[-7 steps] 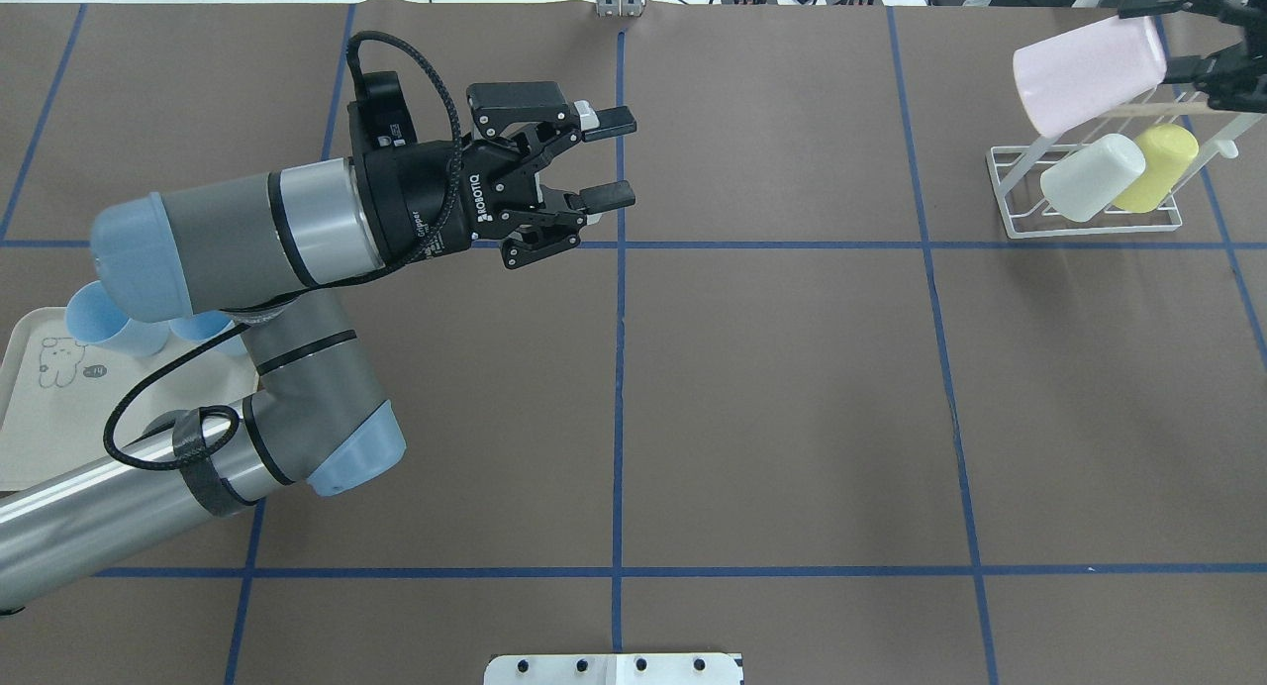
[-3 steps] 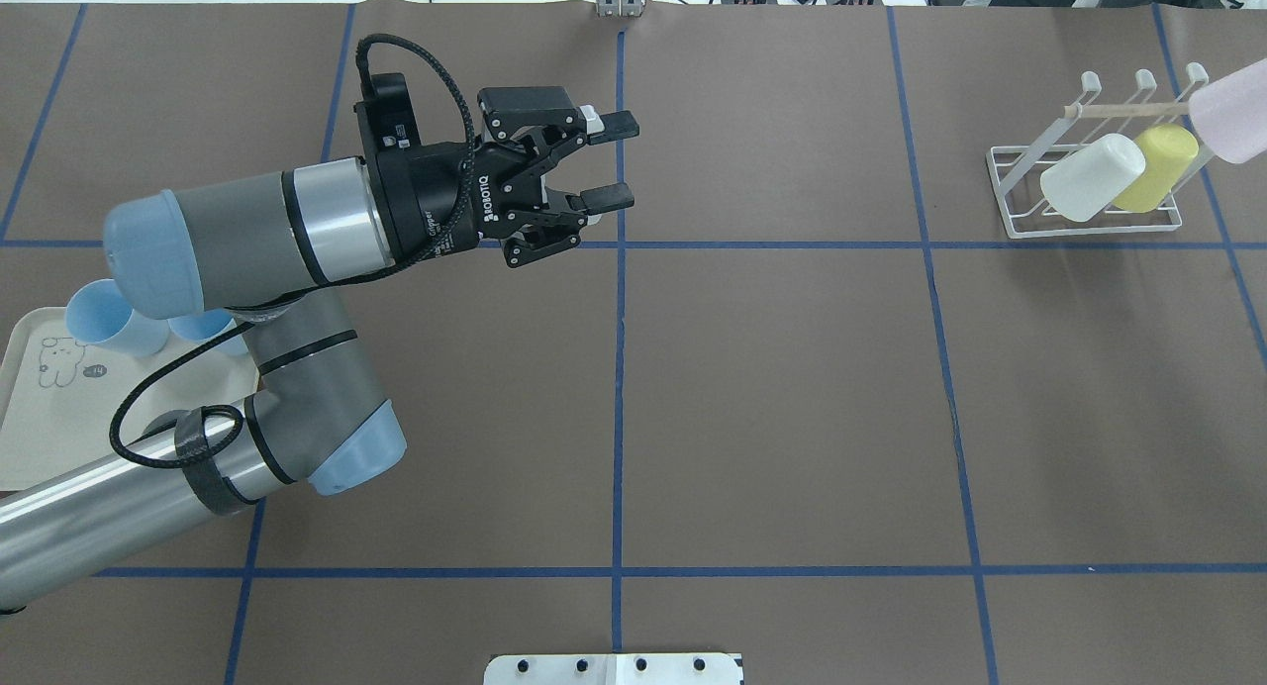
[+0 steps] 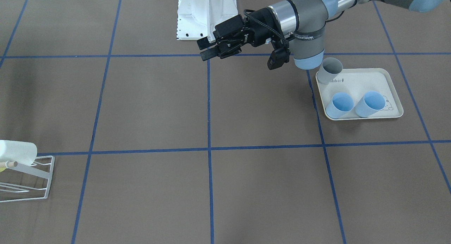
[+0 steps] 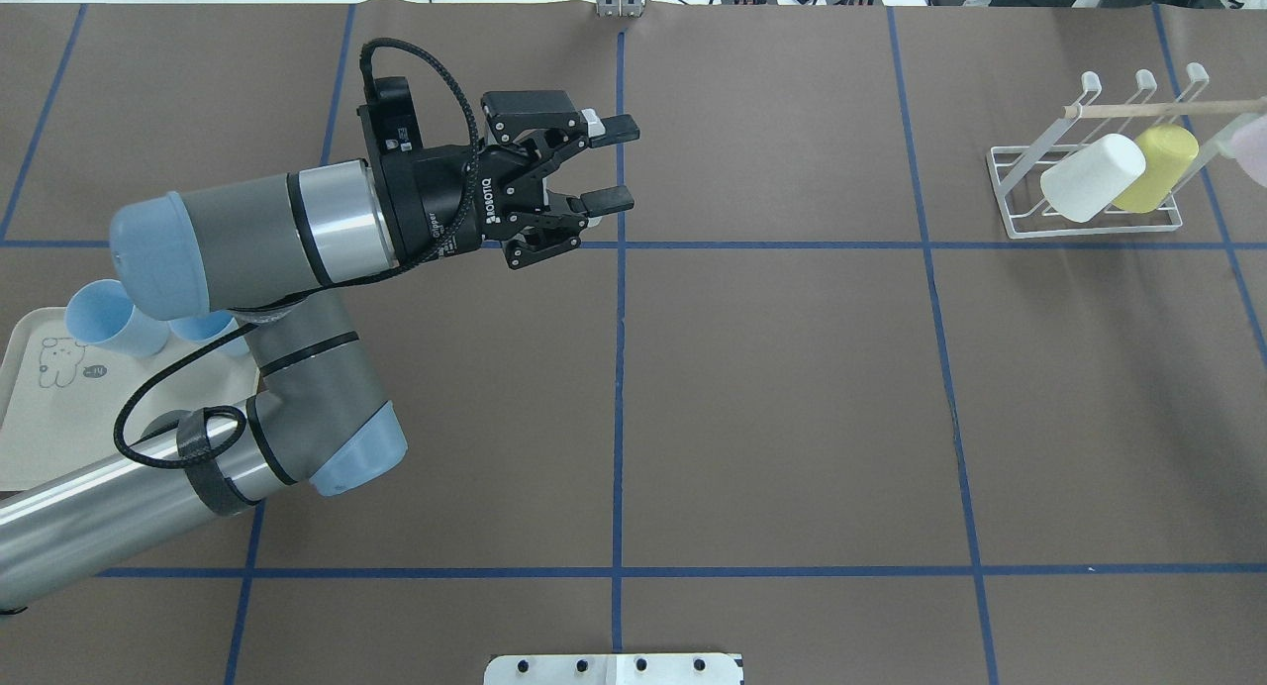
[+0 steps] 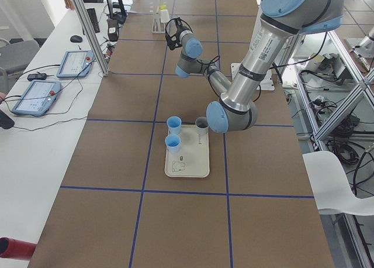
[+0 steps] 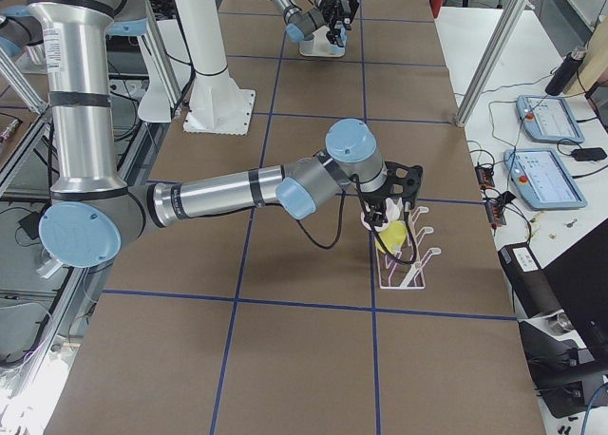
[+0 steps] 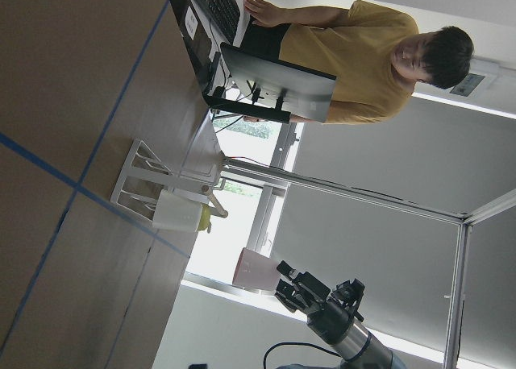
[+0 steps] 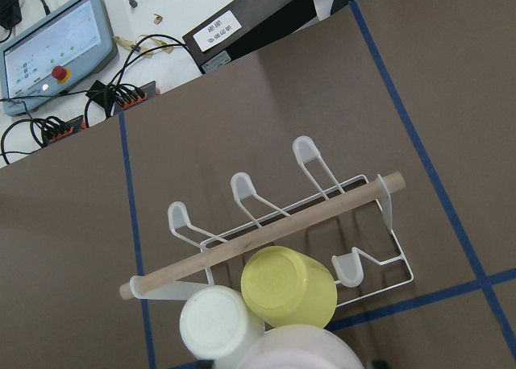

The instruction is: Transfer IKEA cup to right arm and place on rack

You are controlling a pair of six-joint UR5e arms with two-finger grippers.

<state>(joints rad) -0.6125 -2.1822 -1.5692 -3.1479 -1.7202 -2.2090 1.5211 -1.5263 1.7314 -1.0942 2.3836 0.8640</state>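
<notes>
Pink cup (image 4: 1257,148) has slid out toward 3 o'clock. A second ago it hung over the top end of the rack (image 4: 1089,232); now you get only a sliver of it at the overhead view's right edge, just past the wooden peg (image 8: 266,234). Left gripper (image 4: 616,162) has barely shifted. It hovers at about 12 o'clock from the counter's centre, jaws spread, nothing between them.

Right gripper (image 7: 284,287) shows far off in the left wrist view, jaws pinching the pink cup, which is in the air and off the rack. In the right wrist view the cup fills the lower edge, at 6 o'clock of the yellow cup (image 8: 288,287) and beside the white cup (image 8: 216,325), both already on the bars.

Progress, as judged: the handover looks done, since the cup is with the right arm and the left is empty. Left for you: bring the cup back over the free bar, seemingly at 3 o'clock of the yellow cup in the overhead view, seat it and release. The cream tray (image 3: 366,82) at 8 o'clock holds two blue cups (image 3: 340,105) and a grey cup (image 3: 329,70).
</notes>
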